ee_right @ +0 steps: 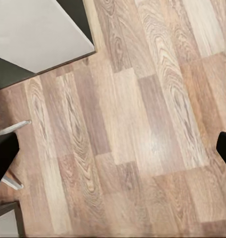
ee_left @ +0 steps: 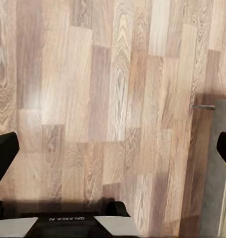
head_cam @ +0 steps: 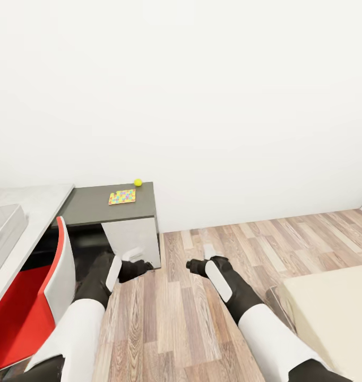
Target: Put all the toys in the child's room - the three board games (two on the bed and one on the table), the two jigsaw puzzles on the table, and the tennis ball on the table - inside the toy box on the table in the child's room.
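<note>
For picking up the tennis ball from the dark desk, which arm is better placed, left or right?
Probably the left. The left gripper hangs just below the dark desk, where the tennis ball lies beside the puzzle. The right gripper is over the floor, farther away. Both are open and empty.

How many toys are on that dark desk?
2: a jigsaw puzzle lying flat on the dark desk, and a tennis ball just behind it by the wall. Others may be out of frame.
</note>
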You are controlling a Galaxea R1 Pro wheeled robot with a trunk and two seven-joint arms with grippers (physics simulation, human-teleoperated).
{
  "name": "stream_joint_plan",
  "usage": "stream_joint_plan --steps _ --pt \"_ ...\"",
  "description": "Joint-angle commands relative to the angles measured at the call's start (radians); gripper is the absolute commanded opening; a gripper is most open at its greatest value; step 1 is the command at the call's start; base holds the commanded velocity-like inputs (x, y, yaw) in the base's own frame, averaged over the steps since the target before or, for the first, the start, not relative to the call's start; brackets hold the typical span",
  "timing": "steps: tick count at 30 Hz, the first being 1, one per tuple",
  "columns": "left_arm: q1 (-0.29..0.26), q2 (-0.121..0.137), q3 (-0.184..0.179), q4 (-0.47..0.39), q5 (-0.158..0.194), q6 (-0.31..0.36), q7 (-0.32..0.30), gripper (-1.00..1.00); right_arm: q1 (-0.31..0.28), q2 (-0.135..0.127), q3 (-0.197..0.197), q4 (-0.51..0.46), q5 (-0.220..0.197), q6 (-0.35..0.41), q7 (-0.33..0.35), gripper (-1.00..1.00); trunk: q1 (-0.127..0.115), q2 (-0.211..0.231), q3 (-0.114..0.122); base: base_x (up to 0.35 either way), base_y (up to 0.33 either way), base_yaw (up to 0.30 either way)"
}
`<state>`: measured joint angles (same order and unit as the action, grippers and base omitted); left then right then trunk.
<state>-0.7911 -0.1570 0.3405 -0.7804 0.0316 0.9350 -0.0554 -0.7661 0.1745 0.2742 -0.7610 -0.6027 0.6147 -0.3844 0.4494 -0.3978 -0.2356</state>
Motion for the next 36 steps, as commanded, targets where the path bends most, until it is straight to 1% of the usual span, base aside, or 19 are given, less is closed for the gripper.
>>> stream_joint_plan --steps 1,4,5,6,7,8,11,13,14,16,19,20,22,23,25,27,29,33,36 --pt "0.014 0.003 0.005 0.027 -0.019 -0.021 0.004 1.0 0.024 0.0 0.002 -0.001 -0.005 -0.001 -0.017 1.0 0.001 -0.002 -0.002 0.0 0.0 0.0" --pt "0.031 0.017 0.005 0.084 -0.065 -0.079 0.01 1.0 0.063 0.0 0.003 -0.001 -0.001 -0.008 -0.025 1.0 0.001 -0.002 -0.002 0.0 0.0 0.0" --pt "0.038 0.026 0.005 0.134 -0.098 -0.133 0.012 1.0 0.091 0.0 0.003 -0.001 0.0 -0.021 -0.028 1.0 0.001 -0.002 -0.002 0.0 0.0 0.0" --pt "0.042 0.033 0.005 0.191 -0.127 -0.192 0.013 1.0 0.12 -0.007 0.003 -0.001 0.001 -0.04 -0.031 1.0 0.001 -0.002 -0.002 0.0 0.0 0.0" --pt "0.044 0.036 0.005 0.221 -0.141 -0.222 0.014 1.0 0.135 -0.012 0.002 0.0 0.001 -0.052 -0.031 1.0 0.001 -0.002 -0.002 0.0 0.0 0.0" --pt "0.047 0.044 0.006 0.282 -0.164 -0.282 0.015 1.0 0.167 -0.025 0.002 0.0 0.001 -0.081 -0.031 1.0 0.001 -0.002 -0.002 0.0 0.0 0.0" --pt "0.051 0.061 0.006 0.371 -0.186 -0.368 0.016 1.0 0.213 -0.041 0.003 0.002 0.001 -0.134 -0.031 1.0 0.001 -0.002 -0.002 0.0 0.0 0.0" --pt "0.062 0.09 0.005 0.469 -0.2 -0.477 0.016 1.0 0.261 -0.053 0.003 0.006 0.0 -0.209 -0.029 1.0 0.001 -0.002 -0.002 0.0 0.0 -0.003" --pt "0.067 0.098 0.005 0.489 -0.202 -0.506 0.016 1.0 0.272 -0.056 0.004 0.008 0.0 -0.228 -0.029 1.0 0.001 -0.002 -0.002 0.0 0.0 -0.014" --pt "0.092 0.118 0.005 0.539 -0.207 -0.597 0.016 1.0 0.308 -0.06 0.005 0.014 0.0 -0.292 -0.028 1.0 0.001 -0.002 -0.002 0.0 0.0 -0.06" --pt "0.152 0.139 0.004 0.564 -0.217 -0.684 0.016 1.0 0.35 -0.062 0.007 0.042 0.002 -0.383 -0.025 1.0 0.001 -0.002 -0.002 0.0 0.0 -0.181" --pt "0.163 0.142 0.004 0.566 -0.22 -0.697 0.016 1.0 0.354 -0.061 0.008 0.048 0.002 -0.396 -0.025 1.0 0.001 -0.002 -0.002 0.0 0.0 -0.232" --pt "0.202 0.151 0.004 0.57 -0.243 -0.756 0.016 1.0 0.364 -0.057 0.015 0.069 0.005 -0.431 -0.025 1.0 0.001 -0.002 -0.002 -0.003 0.0 -0.254" --pt "0.219 0.16 0.004 0.571 -0.258 -0.787 0.015 1.0 0.367 -0.056 0.024 0.075 0.008 -0.439 -0.025 1.0 0.001 -0.002 -0.002 -0.048 0.0 -0.267" --pt "0.238 0.172 0.005 0.573 -0.278 -0.82 0.015 1.0 0.369 -0.055 0.042 0.081 0.013 -0.448 -0.026 1.0 0.001 -0.002 -0.002 -0.122 0.0 -0.271" --pt "0.248 0.177 0.005 0.574 -0.286 -0.833 0.015 1.0 0.37 -0.054 0.055 0.084 0.015 -0.451 -0.026 1.0 0.001 -0.002 -0.002 -0.203 0.0 -0.275" --pt "0.273 0.182 0.005 0.575 -0.296 -0.85 0.015 1.0 0.371 -0.052 0.079 0.087 0.016 -0.454 -0.027 1.0 0.001 -0.002 -0.002 -0.252 0.0 -0.277" --pt "0.305 0.185 0.005 0.575 -0.302 -0.892 0.015 1.0 0.372 -0.05 0.098 0.094 0.016 -0.457 -0.027 1.0 0.001 -0.002 -0.002 -0.149 0.0 -0.279" --pt "0.316 0.185 0.005 0.575 -0.303 -0.922 0.014 1.0 0.372 -0.049 0.104 0.104 0.018 -0.463 -0.026 1.0 0.001 -0.002 -0.002 -0.136 0.005 -0.279"
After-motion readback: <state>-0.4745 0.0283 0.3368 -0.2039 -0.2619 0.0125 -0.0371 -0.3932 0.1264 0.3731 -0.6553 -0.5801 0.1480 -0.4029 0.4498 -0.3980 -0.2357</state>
